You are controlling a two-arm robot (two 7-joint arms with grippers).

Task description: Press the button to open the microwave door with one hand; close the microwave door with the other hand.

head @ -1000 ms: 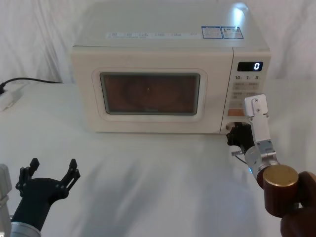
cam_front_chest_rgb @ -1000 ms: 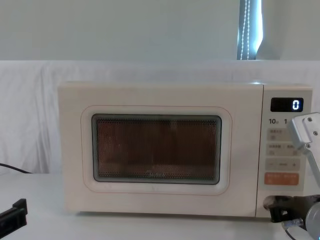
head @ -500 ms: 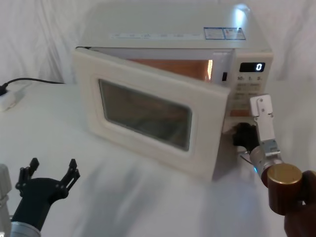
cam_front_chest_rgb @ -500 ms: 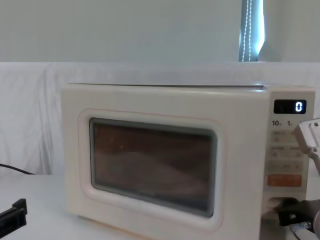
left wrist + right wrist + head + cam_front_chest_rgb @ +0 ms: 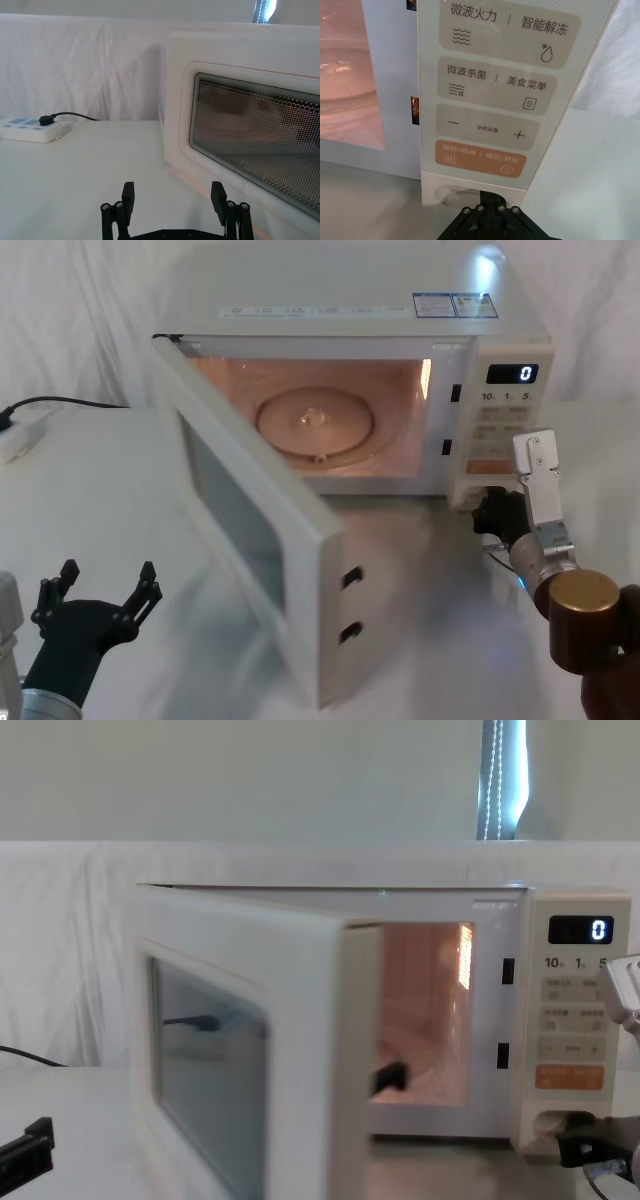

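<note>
Glossy cream plastic microwave door [image 5: 262, 540], dark mesh window, matt white cloth table [image 5: 90, 490]

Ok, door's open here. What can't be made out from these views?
- The button: right wrist view, the right gripper covers much of it, so contact cannot be confirmed.
- Right gripper's opening: its fingertips are hidden against the panel in the head view.
- Door: chest view, bottom edge cut off.
- Top-sticker text: head view, too small.
- Left gripper: open, low, left of the door.

Bright, even; warm-lit microwave cavity [image 5: 320, 415]
</note>
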